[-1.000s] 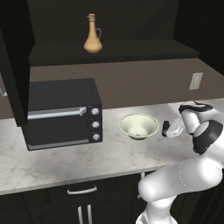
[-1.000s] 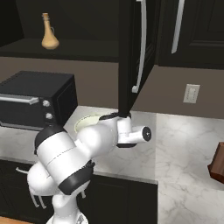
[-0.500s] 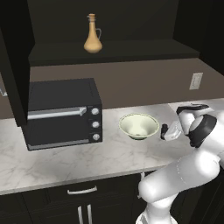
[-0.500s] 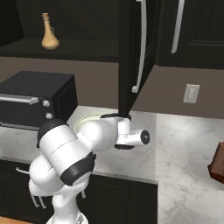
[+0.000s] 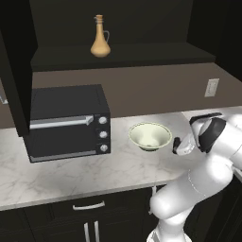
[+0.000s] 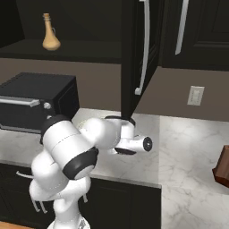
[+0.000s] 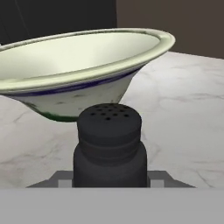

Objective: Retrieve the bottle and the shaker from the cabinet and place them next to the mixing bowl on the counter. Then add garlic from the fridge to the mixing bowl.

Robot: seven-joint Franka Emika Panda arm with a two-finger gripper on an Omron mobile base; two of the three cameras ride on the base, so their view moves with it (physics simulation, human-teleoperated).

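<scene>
The cabinet [image 5: 118,28] spans the wall above, dark and open, its tall black door [image 6: 134,53] swung out toward the right base view. Below it the marbled surface [image 5: 71,170] runs over dark drawers with silver handles. A black microwave oven [image 5: 68,123] stands on the surface at the left. The white arm [image 5: 208,160] bends low over the surface from the right.

The mixing bowl [image 5: 150,136] sits on the surface just right of the microwave oven, upright, its inside pale. The bottle [image 5: 100,38] stands upright on the cabinet shelf, well above the bowl. A white wall outlet [image 5: 211,88] is on the backsplash to the right.

The shaker [image 7: 109,146] is upright in front of the hand camera, close beside the bowl's narrow base, its perforated top below the flaring rim. The tool [image 5: 177,145] is low at the bowl's right side, grasping the shaker between its fingers.
</scene>
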